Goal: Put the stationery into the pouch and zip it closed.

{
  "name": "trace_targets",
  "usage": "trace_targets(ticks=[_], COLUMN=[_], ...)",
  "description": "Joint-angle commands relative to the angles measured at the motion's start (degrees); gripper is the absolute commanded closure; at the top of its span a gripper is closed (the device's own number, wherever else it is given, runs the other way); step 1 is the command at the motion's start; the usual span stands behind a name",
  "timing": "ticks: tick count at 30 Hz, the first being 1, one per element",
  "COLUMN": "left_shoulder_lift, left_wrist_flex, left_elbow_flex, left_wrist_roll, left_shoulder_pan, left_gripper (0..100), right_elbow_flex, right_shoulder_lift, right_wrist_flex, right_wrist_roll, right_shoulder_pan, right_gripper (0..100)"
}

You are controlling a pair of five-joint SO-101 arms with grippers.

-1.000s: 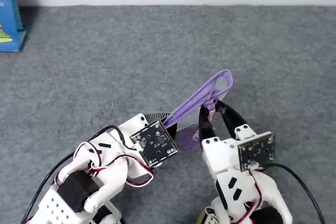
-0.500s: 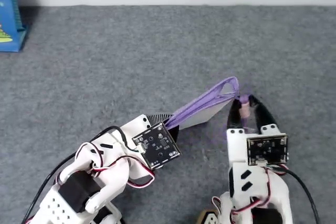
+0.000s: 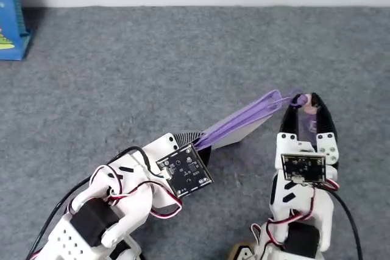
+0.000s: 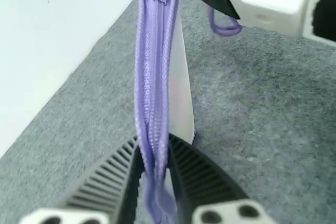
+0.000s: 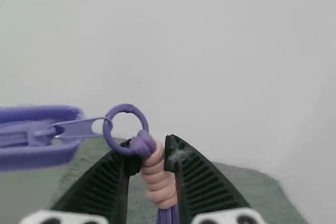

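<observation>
The grey table (image 3: 122,59) is viewed from above by the high camera. The purple pouch (image 4: 155,77) is seen close and lengthwise from the left wrist. Its zipper pull (image 5: 143,145) is seen close from the right wrist, facing the wall (image 5: 220,51). The pouch is shared by all three views.

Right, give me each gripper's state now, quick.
Left gripper: shut on the flat purple fabric zip pouch.
Right gripper: shut on the pink coiled zipper pull of that pouch.

You've got one purple fabric zip pouch (image 3: 239,124), one pink coiled pull cord (image 5: 157,181), one blue box (image 3: 9,22), and two grippers: left gripper (image 4: 153,144), right gripper (image 5: 147,149).
</observation>
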Motion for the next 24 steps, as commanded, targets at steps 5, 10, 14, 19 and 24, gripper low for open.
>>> trace_targets(ticks=[5,10,14,19,24], left_shoulder_lift=[-1.41,-1.41,-1.41,-1.49,-1.05], left_wrist_flex=[0.53,0.53,0.26,-3.96,-10.11], left_elbow_flex=[-0.75,-0.75,-0.84,-0.75,0.75], left_wrist_roll=[-0.26,-0.26,-0.26,0.09,2.02], left_shoulder_pan=[-0.97,-0.97,-1.32,-10.55,-19.78], left_gripper=[99,99,99,99,98], right_elbow_flex=[1.05,1.14,0.97,1.32,1.23], right_shoulder_lift=[0.84,0.84,0.75,0.75,0.75], right_wrist_flex=[-1.45,-1.10,-1.10,-1.01,-1.01], right_wrist_roll=[0.70,0.70,0.70,0.70,0.18], right_shoulder_pan=[7.96,7.78,6.11,-1.54,-8.75], right_gripper=[99.1,99.1,99.1,98.5,82.0])
